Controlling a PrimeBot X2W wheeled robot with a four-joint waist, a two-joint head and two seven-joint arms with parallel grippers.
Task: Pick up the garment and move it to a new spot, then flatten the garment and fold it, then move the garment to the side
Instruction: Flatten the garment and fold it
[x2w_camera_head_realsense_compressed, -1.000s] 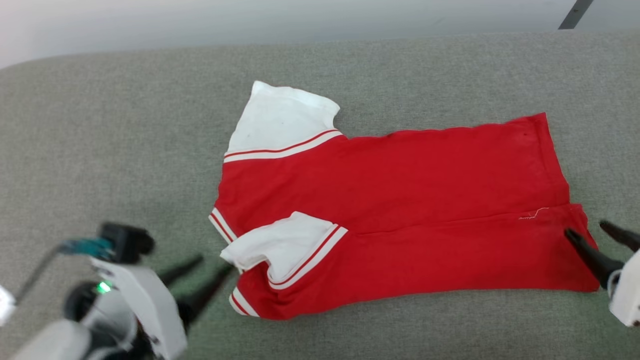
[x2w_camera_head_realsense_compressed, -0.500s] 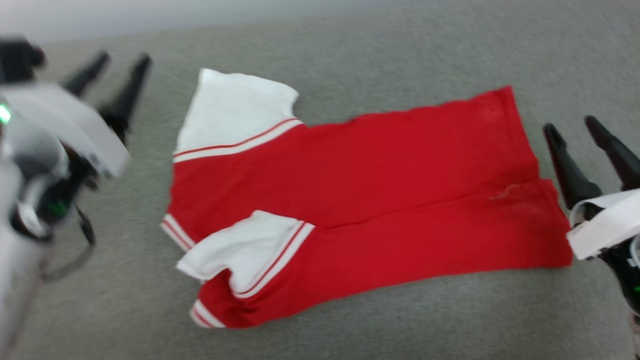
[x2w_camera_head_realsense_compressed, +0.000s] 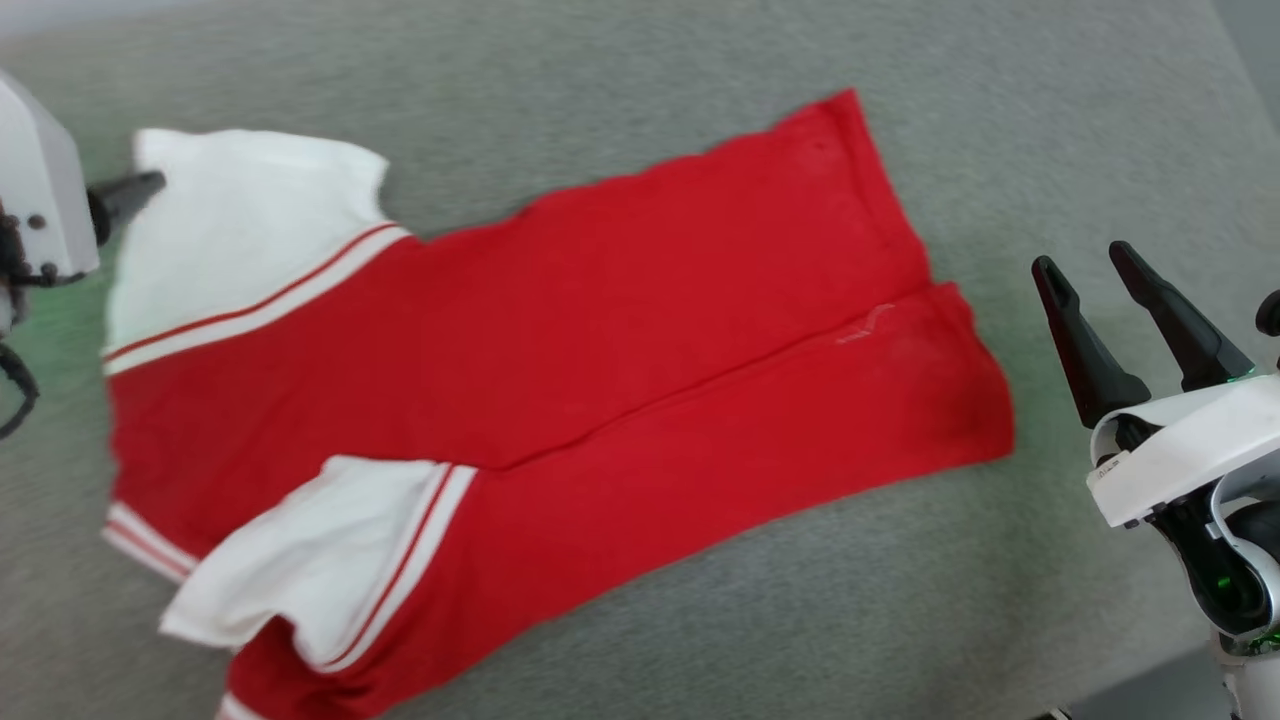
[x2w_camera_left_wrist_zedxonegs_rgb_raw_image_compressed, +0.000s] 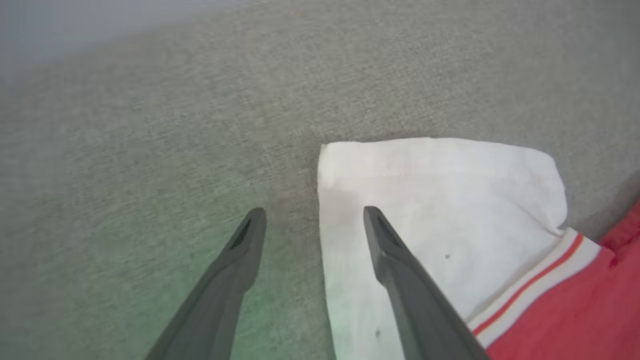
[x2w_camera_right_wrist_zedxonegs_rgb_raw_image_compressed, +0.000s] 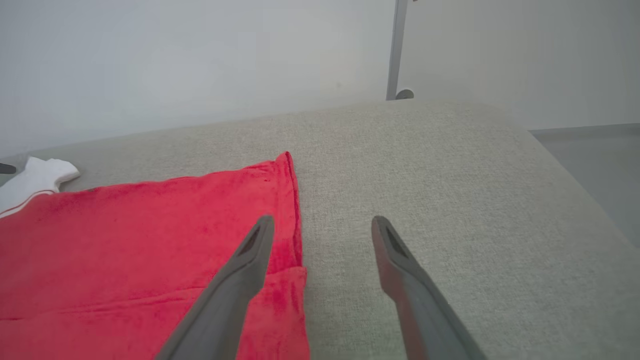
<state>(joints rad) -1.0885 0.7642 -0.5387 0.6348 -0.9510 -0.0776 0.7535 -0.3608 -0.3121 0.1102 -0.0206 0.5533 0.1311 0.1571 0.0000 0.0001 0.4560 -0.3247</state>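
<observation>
The red short-sleeved jersey shirt with white sleeves lies partly folded on the grey fabric surface. Left tool, fingers spread, straddles the far sleeve's edge; right tool, also spread, hovers beside the hem. Pinching only the sleeve could drag the fold open.

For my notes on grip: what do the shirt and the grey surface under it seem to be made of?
The shirt looks like soft matte knit fabric, perhaps cotton: it lies limp with creases and stitched hems. The grey surface looks like matte woven upholstery cloth with a speckled weave; its padding cannot be told.
</observation>
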